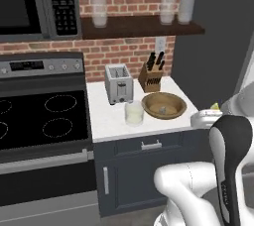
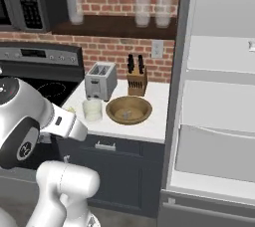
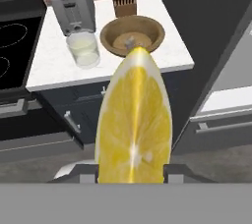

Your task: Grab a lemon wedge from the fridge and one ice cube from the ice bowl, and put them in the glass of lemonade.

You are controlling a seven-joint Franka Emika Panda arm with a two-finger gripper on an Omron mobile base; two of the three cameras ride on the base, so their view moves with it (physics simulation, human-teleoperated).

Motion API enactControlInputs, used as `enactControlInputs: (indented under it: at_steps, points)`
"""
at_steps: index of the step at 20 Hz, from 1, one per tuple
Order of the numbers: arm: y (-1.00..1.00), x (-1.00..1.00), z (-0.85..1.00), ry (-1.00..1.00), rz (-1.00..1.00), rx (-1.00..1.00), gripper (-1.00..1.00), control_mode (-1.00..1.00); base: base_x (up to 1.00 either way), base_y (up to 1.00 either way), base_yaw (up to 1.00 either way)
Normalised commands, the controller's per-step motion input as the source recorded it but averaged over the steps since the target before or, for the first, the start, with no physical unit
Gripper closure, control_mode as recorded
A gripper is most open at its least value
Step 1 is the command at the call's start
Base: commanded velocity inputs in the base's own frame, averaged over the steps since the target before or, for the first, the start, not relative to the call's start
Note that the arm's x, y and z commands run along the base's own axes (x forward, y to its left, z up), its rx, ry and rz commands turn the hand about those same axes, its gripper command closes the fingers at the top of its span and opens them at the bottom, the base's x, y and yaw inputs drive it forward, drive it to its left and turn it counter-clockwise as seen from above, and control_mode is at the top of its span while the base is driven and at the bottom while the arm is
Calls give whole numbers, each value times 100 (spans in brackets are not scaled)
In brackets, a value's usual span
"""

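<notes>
Hand [image 3: 132,171] clenched on the lemon wedge [image 3: 134,125], held up large and close in the hand view, tip pointing toward the ice bowl [image 3: 132,35]. Also a sliver of yellow at the right edge of the left base view, above the white wrist. On the white worktop [image 1: 106,116]: glass of lemonade [image 1: 134,113] just left of the wooden ice bowl, close but apart; small pale ice cube [image 3: 130,41] lying inside the bowl. Behind them, silver toaster [image 1: 118,84] and knife block [image 1: 151,74] against the brick wall. Black stove [image 1: 37,116] to the left, tall clear glasses [image 1: 98,8] on the dark shelf above. Fridge [image 2: 219,101] standing open on the right, white shelves bare in the right base view
</notes>
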Motion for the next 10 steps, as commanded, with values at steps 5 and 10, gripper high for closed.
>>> enactControlInputs:
  at_steps: [5, 10]
  points:
    - [0, 0, 0, 0, 0, 0, 100, 100, 77, 51, -2]
    - [0, 0, 0, 0, 0, 0, 100, 100, 41, 0, -8]
